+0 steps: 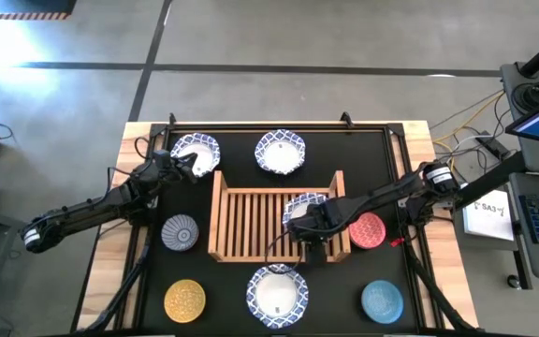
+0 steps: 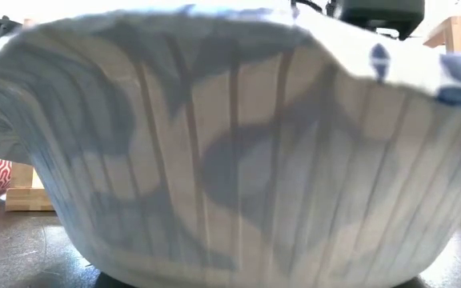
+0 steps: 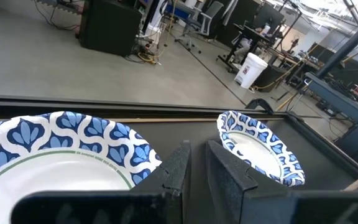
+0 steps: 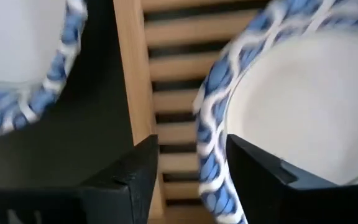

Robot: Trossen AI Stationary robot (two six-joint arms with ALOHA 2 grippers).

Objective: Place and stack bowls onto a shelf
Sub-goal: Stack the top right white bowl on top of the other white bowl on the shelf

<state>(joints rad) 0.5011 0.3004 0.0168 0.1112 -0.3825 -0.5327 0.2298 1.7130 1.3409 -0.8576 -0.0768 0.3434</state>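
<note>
The wooden shelf (image 1: pixel 251 225) sits mid-table. One white blue-rimmed bowl (image 1: pixel 305 206) rests on its slats at the right end. My right gripper (image 1: pixel 310 232) (image 4: pixel 191 168) is open and straddles that bowl's near rim. Three more white bowls stand on the table: far left (image 1: pixel 196 150) (image 3: pixel 55 162), far middle (image 1: pixel 280 152) (image 3: pixel 257 146) and near middle (image 1: pixel 277 292) (image 2: pixel 230 160). The small grey-blue (image 1: pixel 180 232), red (image 1: pixel 368 230), yellow (image 1: pixel 185 301) and light blue (image 1: pixel 382 301) bowls stand around the shelf. My left gripper (image 1: pixel 182 168) (image 3: pixel 199 168) is shut, just beside the far-left bowl's rim. My right gripper stands over the rim (image 4: pixel 209 155) of the bowl on the shelf, from above, one finger (image 4: pixel 260 180) over the white inside and one (image 4: pixel 132 180) outside over the slats. The gap is wider than the rim; whether either finger touches it, I cannot tell.
The shelf's raised side walls (image 1: pixel 217 215) (image 4: pixel 129 74) stand on either side of the slats; the slats left of the bowl are bare. A black mat with a raised frame (image 1: pixel 396 140) covers the table. The near bowl fills the low view.
</note>
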